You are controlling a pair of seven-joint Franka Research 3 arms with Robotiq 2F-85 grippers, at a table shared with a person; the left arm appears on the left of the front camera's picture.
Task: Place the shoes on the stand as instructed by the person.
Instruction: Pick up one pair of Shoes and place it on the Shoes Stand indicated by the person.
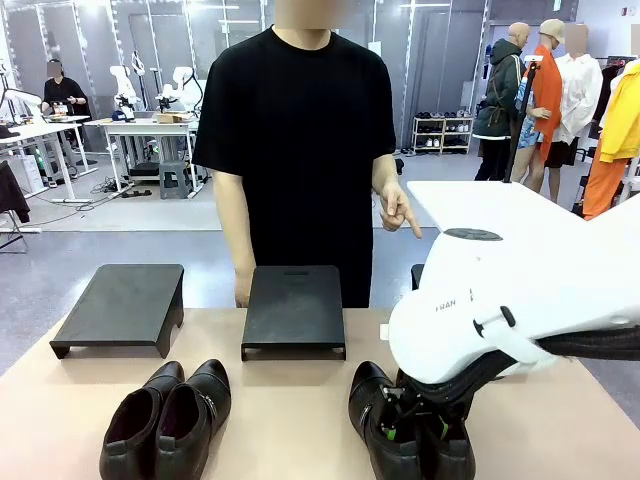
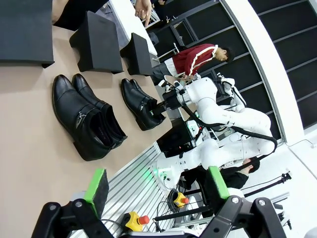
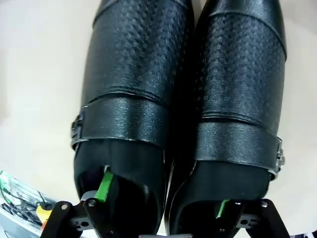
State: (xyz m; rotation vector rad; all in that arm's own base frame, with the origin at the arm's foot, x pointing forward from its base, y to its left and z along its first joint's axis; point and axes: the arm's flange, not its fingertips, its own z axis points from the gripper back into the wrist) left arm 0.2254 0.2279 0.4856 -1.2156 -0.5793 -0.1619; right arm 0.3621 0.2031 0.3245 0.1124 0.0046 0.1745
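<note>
**Right gripper** [image 3: 163, 198]: In the right wrist view it is lowered into the right pair of shoes [image 1: 368, 392]. One green-padded finger [image 3: 105, 186] sits in the opening of one shoe, and the other finger is in the opening of its neighbour. The jaws are spread wide, with the two adjoining inner walls of the shoes between them. The pads stand apart from those walls, so nothing is clamped.

**Right arm** [image 1: 520, 290]: It fills the right side of the front view and covers the toe of that pair's right shoe.

**Left gripper** [image 2: 156, 191]: It sits at the bottom of the left wrist view, above the table's edge. The jaws are fully apart and hold nothing.

**Shoes:** Both pairs stand on the tan table [image 1: 290, 420], toes pointing to the far side.
- The left pair of shoes [image 1: 165, 420] is at the lower left of the front view, its two shoes touching side by side.
- The right pair is at the lower centre-right.

**Stands:** All three black stands carry nothing.
- The left stand [image 1: 120, 300] is beyond the left pair.
- The middle stand [image 1: 295, 310] is at the frame centre.
- A third stand [image 2: 136, 54] shows in the left wrist view, just past the right pair.

**Person** [image 1: 300, 130]: The person stands at the far edge, at the centre of the frame. One hand [image 1: 400, 212] has its forefinger extended downward toward the right part of the frame. The other hand [image 1: 243, 288] hangs behind the middle stand.
</note>
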